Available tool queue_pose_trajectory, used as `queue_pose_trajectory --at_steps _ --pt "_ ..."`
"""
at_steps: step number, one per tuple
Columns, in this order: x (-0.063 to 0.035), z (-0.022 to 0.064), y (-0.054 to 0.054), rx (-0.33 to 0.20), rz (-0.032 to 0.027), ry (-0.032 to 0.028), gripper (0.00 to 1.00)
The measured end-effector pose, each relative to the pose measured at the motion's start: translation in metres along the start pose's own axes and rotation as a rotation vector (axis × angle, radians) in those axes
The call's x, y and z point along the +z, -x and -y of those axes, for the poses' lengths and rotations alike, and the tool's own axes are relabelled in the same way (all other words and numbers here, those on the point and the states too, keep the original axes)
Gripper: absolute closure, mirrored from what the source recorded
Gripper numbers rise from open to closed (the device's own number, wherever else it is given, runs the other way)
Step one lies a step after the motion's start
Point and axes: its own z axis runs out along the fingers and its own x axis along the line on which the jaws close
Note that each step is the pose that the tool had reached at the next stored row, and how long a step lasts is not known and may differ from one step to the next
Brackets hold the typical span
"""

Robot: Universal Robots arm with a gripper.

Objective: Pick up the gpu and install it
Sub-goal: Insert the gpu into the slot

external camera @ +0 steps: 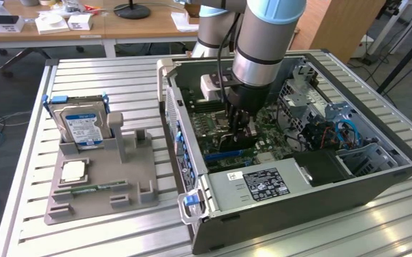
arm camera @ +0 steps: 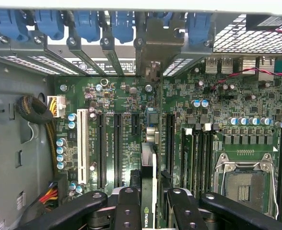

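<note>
Standing on edge, the gpu is clamped between the fingers of the end effector, low over the expansion slots of the motherboard. This is inside the open computer case on the bench. A hard drive stands well apart.

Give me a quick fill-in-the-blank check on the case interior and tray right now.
The gripper holds the gpu over the ____ inside the open case. The hard drive on the tray carries a ____ label. The memory stick lies ____ the case, on the tray.
Missing: motherboard; blue; outside.
</note>
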Motion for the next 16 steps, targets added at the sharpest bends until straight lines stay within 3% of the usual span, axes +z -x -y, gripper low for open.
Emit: queue_pose_trajectory --at_steps 16 --pt "0.0033 0.0 -0.0001 0.0 0.0 0.0 0.74"
